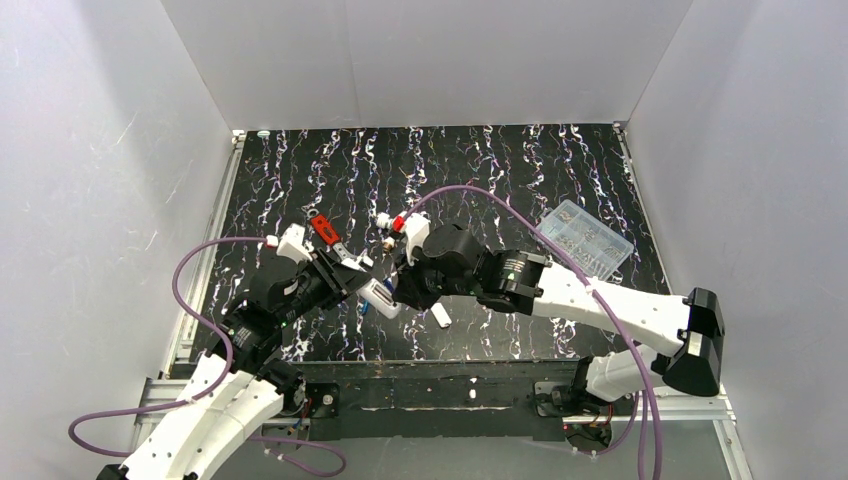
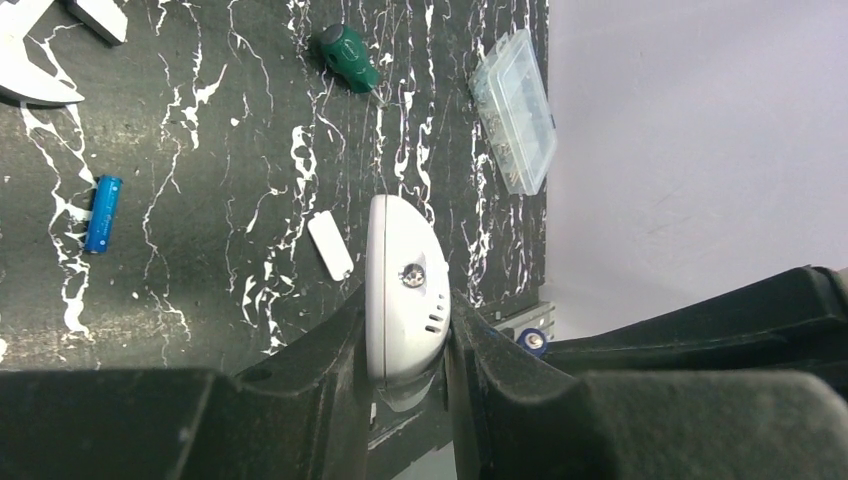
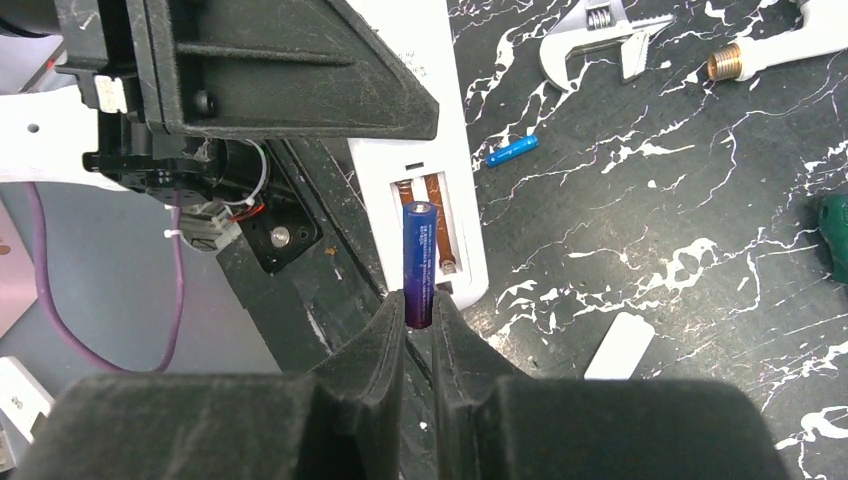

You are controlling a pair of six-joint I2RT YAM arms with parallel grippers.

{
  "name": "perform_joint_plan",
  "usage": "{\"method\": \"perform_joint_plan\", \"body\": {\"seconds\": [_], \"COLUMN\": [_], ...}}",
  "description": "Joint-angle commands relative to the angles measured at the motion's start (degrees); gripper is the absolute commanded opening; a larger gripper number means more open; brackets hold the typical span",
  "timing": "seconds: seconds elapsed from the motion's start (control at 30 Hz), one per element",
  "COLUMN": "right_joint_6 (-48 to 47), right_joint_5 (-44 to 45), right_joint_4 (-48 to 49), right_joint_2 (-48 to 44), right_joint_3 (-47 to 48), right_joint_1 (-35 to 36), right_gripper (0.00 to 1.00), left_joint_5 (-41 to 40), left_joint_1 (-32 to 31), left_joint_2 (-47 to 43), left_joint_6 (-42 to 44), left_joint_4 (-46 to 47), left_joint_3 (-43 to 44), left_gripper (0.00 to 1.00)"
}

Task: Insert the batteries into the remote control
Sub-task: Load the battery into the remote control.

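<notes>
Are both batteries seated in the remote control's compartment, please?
No: one battery lies on the table, and the right hand grips the second battery at the remote control.

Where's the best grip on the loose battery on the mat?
Probably across its round sides, toward one end, coming straight down from above. The battery lies flat on the mat with bare mat along both long sides, so a pinch can straddle it; a free end eases seating it in the remote.

Two batteries point(image 3: 420, 262), one remote control point(image 2: 395, 270), one screwdriver point(image 2: 348, 58), one clear box point(image 2: 515, 110), one wrench point(image 3: 590, 40)
</notes>
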Motion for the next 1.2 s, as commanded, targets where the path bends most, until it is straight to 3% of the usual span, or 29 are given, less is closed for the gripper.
{"method": "perform_joint_plan", "body": {"seconds": [0.0,0.4,0.73,1.17], "right_joint_6": [-0.47,-2.76,-4.29,-6.06], "right_joint_5": [0.89,2.73,3.57,3.55], "right_joint_4": [1.14,-0.67,-4.27,-4.33], "right_joint_2": [1.44,1.82,-1.65,-1.07], "right_joint_3": [3.42,4.25,6.18,7.4], "right_joint_1": [0.44,1.06,1.07,1.06], "right_gripper": [0.01,0.01,0.01,0.04], "left_joint_5": [0.4,4.35,3.94,8.34], "left_joint_1": [0.25,0.29,0.29,0.3], "left_joint_2": [-0.83,0.56,-1.37,-0.41], "left_joint_6": [-3.04,-6.23,-6.22,-9.53], "left_joint_4": [2.31,6.34,0.03,12.05], "left_joint_3": [-0.45,-1.86,1.18,-2.51], "left_gripper": [0.0,0.0,0.0,0.0]}}
